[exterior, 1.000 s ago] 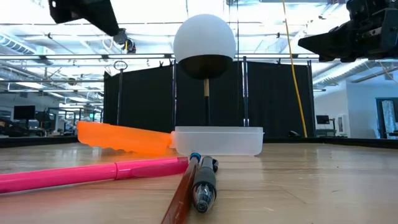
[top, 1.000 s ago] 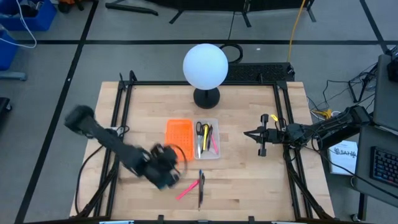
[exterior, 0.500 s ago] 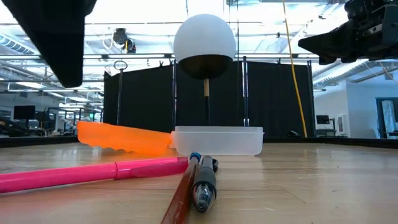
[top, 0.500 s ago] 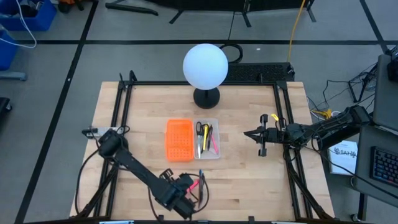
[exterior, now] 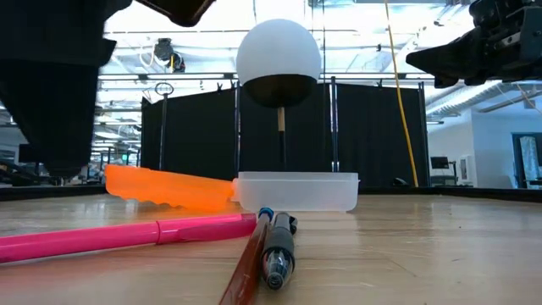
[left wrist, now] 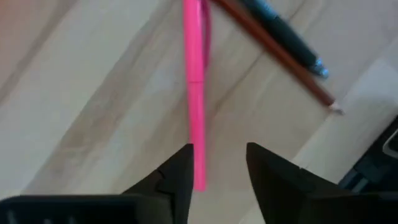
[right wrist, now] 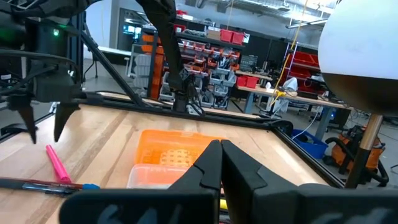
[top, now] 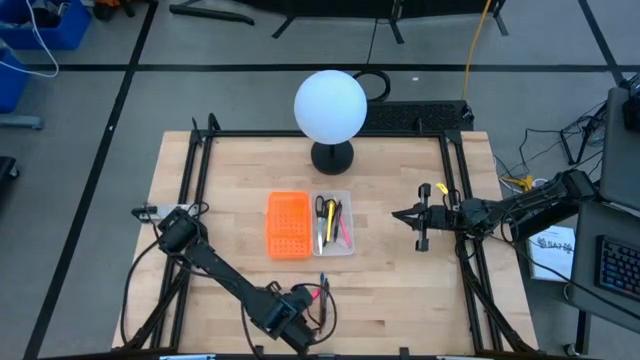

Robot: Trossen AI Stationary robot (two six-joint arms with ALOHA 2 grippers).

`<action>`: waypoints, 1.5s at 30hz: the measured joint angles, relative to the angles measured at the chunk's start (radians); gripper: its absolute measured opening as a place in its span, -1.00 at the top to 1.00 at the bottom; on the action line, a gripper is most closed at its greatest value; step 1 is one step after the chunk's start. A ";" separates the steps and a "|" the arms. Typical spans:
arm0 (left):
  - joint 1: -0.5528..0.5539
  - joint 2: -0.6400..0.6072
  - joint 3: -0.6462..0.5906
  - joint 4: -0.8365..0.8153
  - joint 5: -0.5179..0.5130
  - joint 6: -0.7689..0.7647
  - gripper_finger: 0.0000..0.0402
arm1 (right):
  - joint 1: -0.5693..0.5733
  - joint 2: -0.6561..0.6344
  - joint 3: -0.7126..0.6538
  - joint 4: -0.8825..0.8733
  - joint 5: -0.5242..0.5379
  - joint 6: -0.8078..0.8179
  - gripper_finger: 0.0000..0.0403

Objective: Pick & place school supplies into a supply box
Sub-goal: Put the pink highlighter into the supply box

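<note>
A pink pen (left wrist: 194, 93) lies on the wooden table near its front edge, beside a brown pencil (left wrist: 280, 59) and a dark pen (left wrist: 289, 40). My left gripper (left wrist: 217, 171) hangs open just above the pink pen's near end, fingers pointing down, one on each side of that end; in the right wrist view its fingers (right wrist: 43, 118) stand clear of the pen. The clear supply box (top: 333, 222) sits mid-table with scissors and pens inside. My right gripper (top: 415, 228) is shut and holds still above the table's right part.
An orange perforated piece (top: 288, 224) lies against the box's left side. A white globe lamp (top: 330, 105) stands behind the box. Black frame rails (top: 195, 180) run along the table's sides. Bare wood lies between the box and my right gripper.
My left gripper has swung from the table's left-middle toward the near edge and come down over the near end of the pink pen. The pens, the pencil and the box have kept their places.
</note>
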 joint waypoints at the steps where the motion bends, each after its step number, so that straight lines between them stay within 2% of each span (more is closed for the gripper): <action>1: 0.002 0.000 -0.005 0.011 -0.002 -0.002 0.19 | 0.000 0.000 0.000 0.000 0.000 0.000 1.00; 5: 0.014 0.000 -0.043 0.038 -0.023 0.023 0.15 | 0.000 0.000 0.000 0.000 0.000 0.000 1.00; 13: 0.018 0.000 -0.142 0.135 -0.039 0.185 0.21 | 0.000 0.000 0.000 -0.003 0.001 0.000 1.00; 20: 0.012 0.000 -0.212 0.180 -0.051 0.199 0.22 | 0.000 0.000 0.000 -0.032 0.002 -0.016 1.00; 33: 0.055 0.036 -0.211 0.138 -0.043 0.161 0.23 | 0.000 0.001 0.000 -0.036 0.002 0.016 1.00; 36: 0.062 0.035 -0.211 0.164 -0.008 0.194 0.35 | 0.000 0.001 0.000 -0.041 0.002 0.029 1.00; 42: 0.064 0.034 -0.212 0.156 0.049 0.241 0.87 | 0.000 0.001 0.000 -0.074 0.002 0.030 1.00; 45: 0.065 0.034 -0.212 0.160 0.074 0.251 0.88 | 0.000 0.001 0.000 -0.083 0.002 0.030 1.00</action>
